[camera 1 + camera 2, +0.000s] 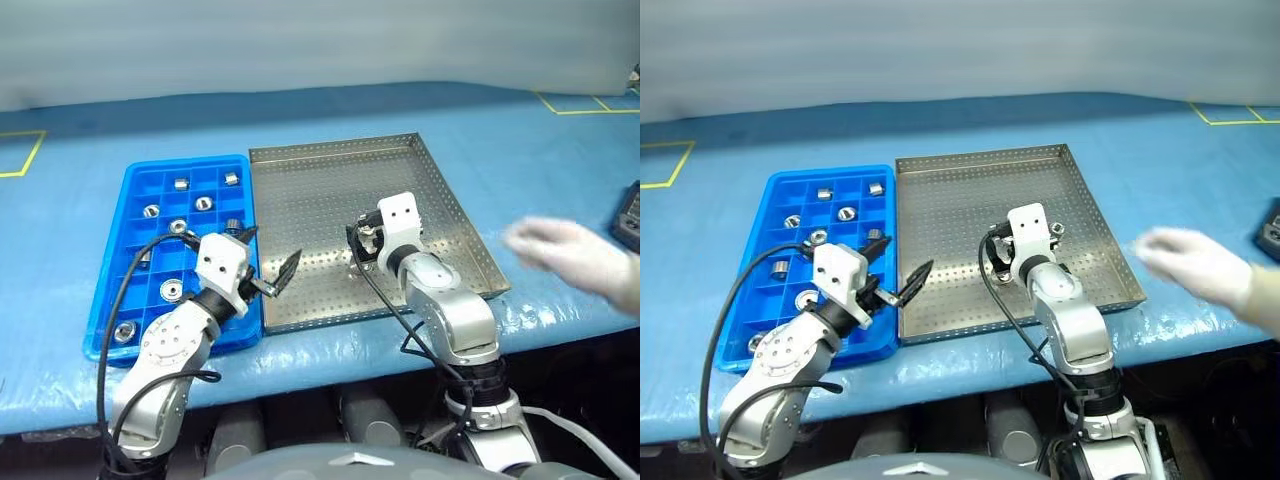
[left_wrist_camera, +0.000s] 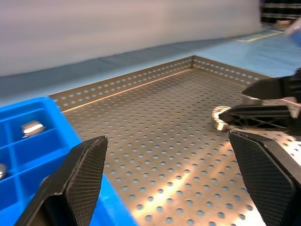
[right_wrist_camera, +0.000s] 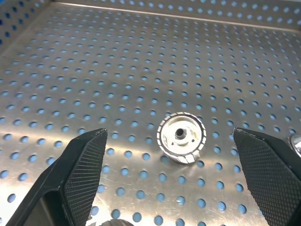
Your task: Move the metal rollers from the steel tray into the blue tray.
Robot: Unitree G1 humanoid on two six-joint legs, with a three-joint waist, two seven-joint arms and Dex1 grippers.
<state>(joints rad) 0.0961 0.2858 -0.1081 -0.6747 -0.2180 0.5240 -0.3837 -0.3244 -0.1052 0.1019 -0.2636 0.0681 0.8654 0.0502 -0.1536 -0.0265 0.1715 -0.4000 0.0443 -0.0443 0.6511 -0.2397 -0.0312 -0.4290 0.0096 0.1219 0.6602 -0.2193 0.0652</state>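
The steel tray [image 1: 320,190] lies mid-table with the blue tray [image 1: 180,163] against its left side. Several metal rollers [image 1: 204,203] sit in the blue tray's compartments. In the right wrist view one roller [image 3: 181,138] lies on the perforated floor, centred just ahead of my open right gripper [image 1: 358,250], which touches nothing. My left gripper [image 1: 272,248] hovers open and empty over the seam between the two trays near their front, pointing toward the right gripper. The left wrist view shows that roller [image 2: 218,117] partly behind the right gripper's fingers [image 2: 258,115].
A person's gloved hand [image 1: 570,255] hovers over the table edge to the right of the steel tray. A dark device [image 1: 628,215] sits at the far right. Blue cloth covers the table, with yellow tape marks [image 1: 25,160] at the back corners.
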